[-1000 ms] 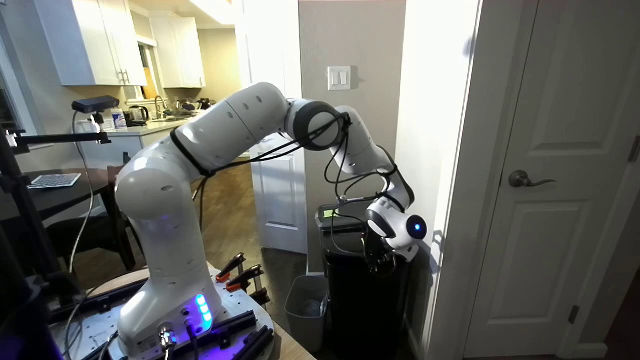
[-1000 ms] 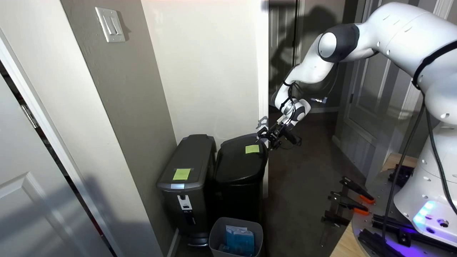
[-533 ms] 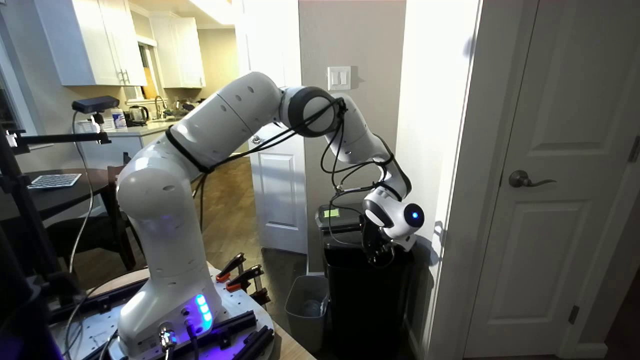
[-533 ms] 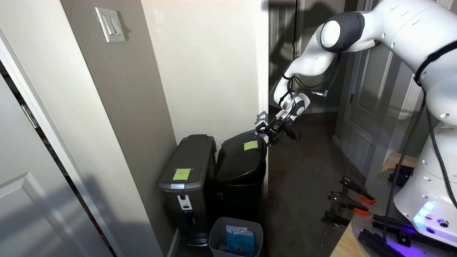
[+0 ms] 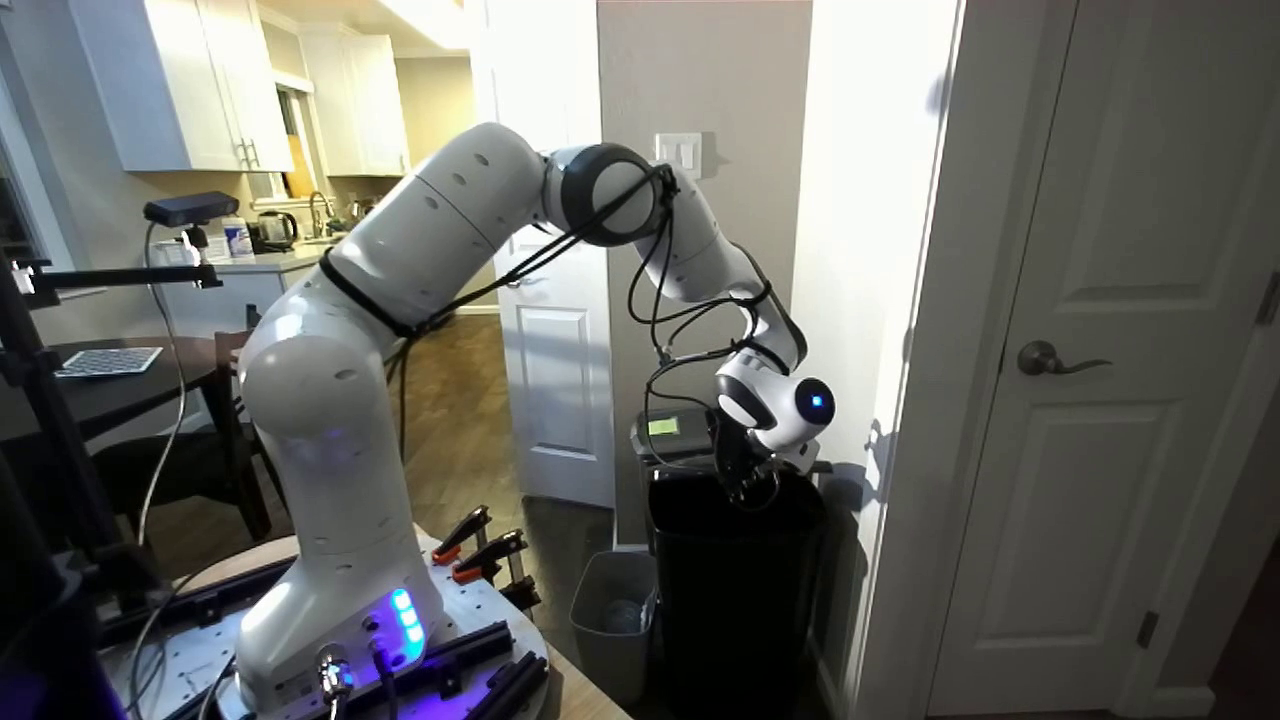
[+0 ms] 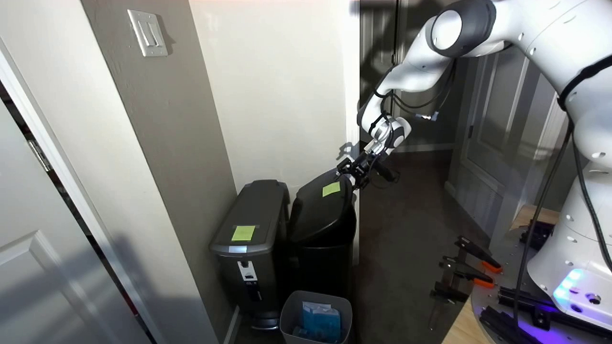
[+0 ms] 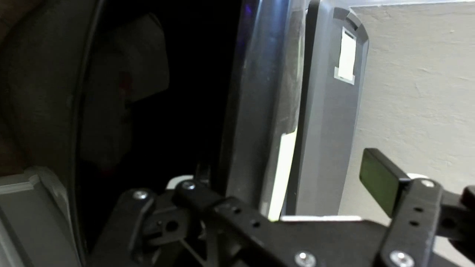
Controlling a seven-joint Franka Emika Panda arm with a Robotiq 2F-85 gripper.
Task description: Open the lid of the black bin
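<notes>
The black bin [image 6: 327, 270] shows in both exterior views, its dark front [image 5: 740, 610] facing the camera in one of them. Its lid [image 6: 315, 212] with the yellow-green sticker [image 6: 331, 189] is tilted, the edge nearest my gripper raised. In the wrist view the lid's edge [image 7: 254, 111] stands above the dark opening [image 7: 185, 104]. My gripper [image 7: 293, 178] is open around this edge: one finger is on the opening side under the lid, its tip lost in the dark, and the other finger's pad [image 7: 378, 181] is above the lid, apart from it. The gripper [image 6: 348, 173] is at the raised edge.
A similar grey-black bin [image 6: 253, 210] with its own sticker stands beside it, close to the wall [image 6: 282, 95]. A small grey wastebasket [image 6: 287, 317] stands in front. Clamps [image 6: 471, 270] sit on the robot's table edge. A white door frame [image 6: 354, 95] is behind the gripper.
My gripper has risen and moved toward the bins. The lid's near edge has come up with it, and the bin's opening shows wider.
</notes>
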